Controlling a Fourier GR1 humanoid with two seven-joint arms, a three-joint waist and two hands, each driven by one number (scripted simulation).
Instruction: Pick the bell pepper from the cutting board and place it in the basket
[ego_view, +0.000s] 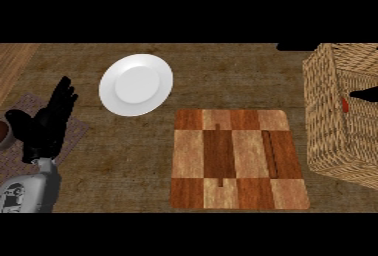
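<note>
The checkered wooden cutting board (238, 159) lies in the middle of the counter with nothing on it. At the right stands the wicker basket (328, 125). A small red sliver, apparently the bell pepper (345, 104), shows inside it, mostly hidden by the basket's wall. Just right of that sliver, a black tip of my right hand (366, 94) pokes in from the view's right edge over the basket; too little shows to judge its grip. My left hand (46, 125) rests open at the far left, fingers up.
A white plate (136, 85) sits behind the board on its left. Under my left hand lies a patterned mat (74, 131), with a dark round object (4, 134) cut by the left edge. A lighter wooden strip (13, 62) runs along the far left.
</note>
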